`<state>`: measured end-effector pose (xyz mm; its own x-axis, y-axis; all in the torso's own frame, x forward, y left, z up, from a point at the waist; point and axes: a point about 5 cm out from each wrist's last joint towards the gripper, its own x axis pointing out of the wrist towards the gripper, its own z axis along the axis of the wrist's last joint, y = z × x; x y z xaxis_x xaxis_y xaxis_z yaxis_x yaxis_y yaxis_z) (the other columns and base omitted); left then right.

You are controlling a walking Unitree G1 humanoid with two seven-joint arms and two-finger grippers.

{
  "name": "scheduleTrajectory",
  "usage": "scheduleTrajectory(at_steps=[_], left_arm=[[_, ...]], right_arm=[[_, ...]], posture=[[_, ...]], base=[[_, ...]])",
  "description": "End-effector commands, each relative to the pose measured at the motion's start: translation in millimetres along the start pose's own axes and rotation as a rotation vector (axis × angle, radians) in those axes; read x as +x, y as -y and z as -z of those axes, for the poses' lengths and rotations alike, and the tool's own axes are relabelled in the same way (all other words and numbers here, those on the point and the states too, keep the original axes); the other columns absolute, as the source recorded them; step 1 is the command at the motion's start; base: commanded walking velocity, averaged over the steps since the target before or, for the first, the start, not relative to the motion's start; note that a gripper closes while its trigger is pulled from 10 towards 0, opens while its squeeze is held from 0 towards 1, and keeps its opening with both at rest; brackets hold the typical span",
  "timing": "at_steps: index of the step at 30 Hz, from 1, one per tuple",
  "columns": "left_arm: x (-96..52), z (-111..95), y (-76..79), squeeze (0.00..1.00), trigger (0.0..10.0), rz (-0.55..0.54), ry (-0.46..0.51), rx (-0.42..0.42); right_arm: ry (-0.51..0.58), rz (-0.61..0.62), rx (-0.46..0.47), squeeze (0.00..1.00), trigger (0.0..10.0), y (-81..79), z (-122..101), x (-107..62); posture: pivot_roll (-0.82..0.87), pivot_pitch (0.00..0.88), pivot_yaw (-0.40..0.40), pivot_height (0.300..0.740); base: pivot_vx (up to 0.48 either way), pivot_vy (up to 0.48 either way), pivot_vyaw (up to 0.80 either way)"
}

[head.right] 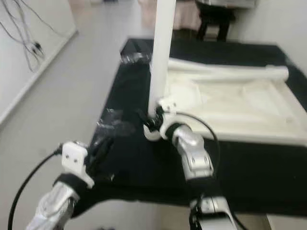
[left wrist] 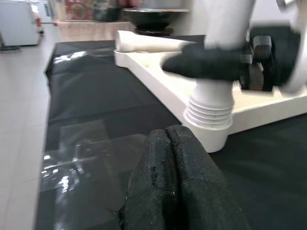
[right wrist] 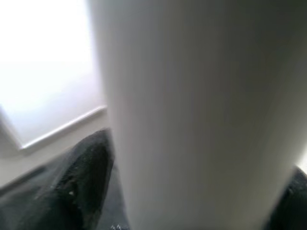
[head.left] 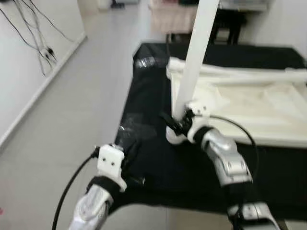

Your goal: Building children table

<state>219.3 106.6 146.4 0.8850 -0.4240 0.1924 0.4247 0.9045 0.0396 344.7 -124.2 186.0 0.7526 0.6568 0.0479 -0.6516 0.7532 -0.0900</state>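
Right gripper (head.left: 178,123) clamped low on upright white table leg (head.left: 196,57), steadying it in corner socket of upside-down tabletop (head.left: 249,108) beyond. Left gripper (left wrist: 169,158) pressed closed, idle nearby on black sheet (head.left: 148,158).

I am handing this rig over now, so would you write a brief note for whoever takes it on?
Right gripper: shut on the upright white leg, low down, at the near-left corner of the upturned tabletop.
Left gripper: shut, empty, over the black sheet short of that corner.
Another white leg lies along the tabletop's far edge.
Done: one leg standing in its corner socket; its threads show, so probably not tight.
Left: finish this leg, fit the rest.
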Motion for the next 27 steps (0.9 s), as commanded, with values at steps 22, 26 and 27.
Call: scheduleTrajectory(at_steps=[22,26,27], left_arm=[[-3.6,6.6,3.7,0.0,10.0,0.004,-0.022,-0.027],[-4.3,6.8,4.1,0.0,10.0,0.004,-0.023,-0.026],[-4.3,6.8,4.1,0.0,10.0,0.004,-0.023,-0.026]], right_arm=[[-0.005,-0.398,0.03,0.0,0.0,25.9,-10.4,11.3],[-0.078,-0.225,-0.028,0.0,0.0,37.5,4.9,-1.1],[-0.078,-0.225,-0.028,0.0,0.0,37.5,4.9,-1.1]], posture=[[0.05,0.133,-0.026,0.74],[0.04,0.135,-0.032,0.74],[0.04,0.135,-0.032,0.74]], base=[[0.0,0.0,0.0],[0.0,0.0,0.0],[0.0,0.0,0.0]])
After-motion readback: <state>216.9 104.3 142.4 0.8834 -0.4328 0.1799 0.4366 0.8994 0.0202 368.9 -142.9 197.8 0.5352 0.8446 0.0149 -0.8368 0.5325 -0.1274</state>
